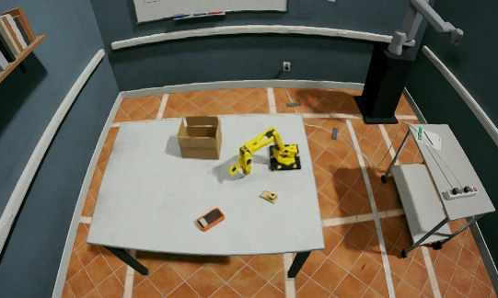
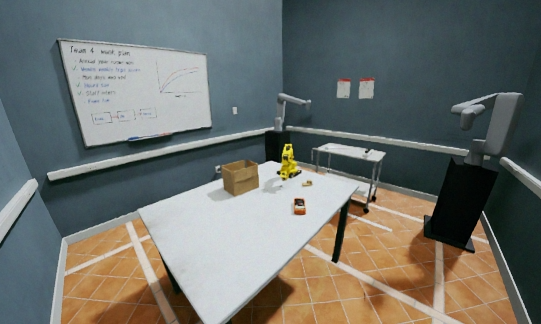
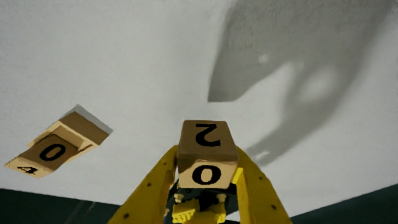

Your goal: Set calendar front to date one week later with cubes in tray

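Claw (image 1: 239, 172) (image 2: 283, 177) (image 3: 207, 167): closed on a cube (image 3: 206, 152), above the desk (image 1: 167, 198) (image 2: 232, 225) (image 3: 125, 65).
Held cube: 2 and 0 on its visible faces.
Tray (image 1: 266, 197) (image 2: 305, 183) (image 3: 86, 129): on the desk, with the other cube (image 3: 47, 155), showing 0 and 4.
Box (image 1: 201, 146) (image 2: 240, 178): on the desk, far side in the exterior view, left of the arm (image 1: 260, 140) (image 2: 288, 159).

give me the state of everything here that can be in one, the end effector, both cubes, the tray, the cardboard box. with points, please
End effector (image 1: 240, 174) (image 3: 207, 162): shut on a cube.
Held cube (image 3: 207, 137): between the fingers, 2 and 0 showing to the wrist camera.
Other cube (image 3: 52, 150): in the tray, 0 and 4 showing.
Tray (image 3: 86, 129): on the table, one cube in it.
Cardboard box (image 1: 201, 152) (image 2: 241, 181): upright, open at the top.
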Motion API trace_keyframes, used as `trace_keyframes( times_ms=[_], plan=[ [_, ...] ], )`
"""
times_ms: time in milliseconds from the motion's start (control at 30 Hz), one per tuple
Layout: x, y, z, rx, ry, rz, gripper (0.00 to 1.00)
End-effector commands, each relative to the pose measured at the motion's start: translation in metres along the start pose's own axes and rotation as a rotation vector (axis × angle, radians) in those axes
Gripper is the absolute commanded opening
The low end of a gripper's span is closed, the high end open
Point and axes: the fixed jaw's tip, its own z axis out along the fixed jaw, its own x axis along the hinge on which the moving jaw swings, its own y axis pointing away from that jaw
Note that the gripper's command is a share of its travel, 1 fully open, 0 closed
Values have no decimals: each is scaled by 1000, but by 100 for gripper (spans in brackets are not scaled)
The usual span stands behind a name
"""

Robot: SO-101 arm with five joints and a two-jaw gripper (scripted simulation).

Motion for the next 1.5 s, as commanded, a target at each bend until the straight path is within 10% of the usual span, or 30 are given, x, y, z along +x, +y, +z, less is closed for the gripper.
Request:
trace_keyframes(
  times_ms=[0,1467],
  plan=[
    [-2,3,-6,-4,-25,-1,0],
    [-3,-25,-5,0,-26,-470,0]
  ],
)
